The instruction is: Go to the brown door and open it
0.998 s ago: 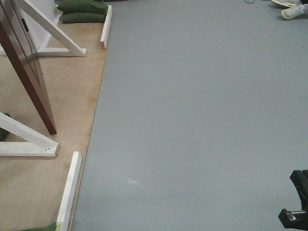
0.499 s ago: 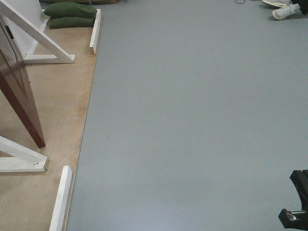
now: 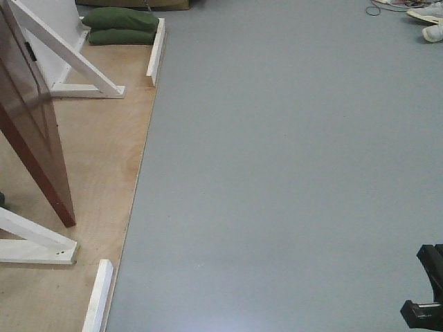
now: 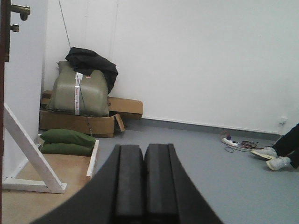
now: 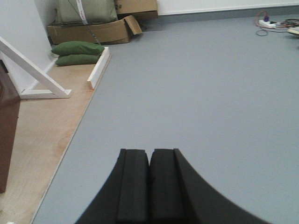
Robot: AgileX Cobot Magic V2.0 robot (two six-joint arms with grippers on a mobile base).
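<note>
Brown door (image 3: 24, 131) stands on the plywood board (image 3: 90, 152) along the left edge of the grey floor (image 3: 277, 173), its lower corner planted beside a white brace (image 3: 66, 52). From the left wrist view only its edge shows at the far left, with the brass lever handle (image 4: 19, 9) high in the corner.

Over the past second the front view has swung. The door first slid towards the left edge, then came back right and sits lower in the picture. The green sandbags (image 3: 121, 28) at the board's far corner shifted the same way. I'd read that as the base turning a little and rolling nearer while it lines itself up. The approach is not finished: the door is off to the side rather than ahead, and the handle is well apart from either arm. How far the door is swung, I cannot tell.

The left pincer (image 4: 144, 186) has its fingers pressed together on nothing, and so does the right pincer (image 5: 149, 186). Both point out over bare floor.

For writing, there is only a small red-and-white label (image 4: 88, 80) on the olive bag (image 4: 79, 98) atop the cardboard box (image 4: 74, 123), too small to read.
</note>
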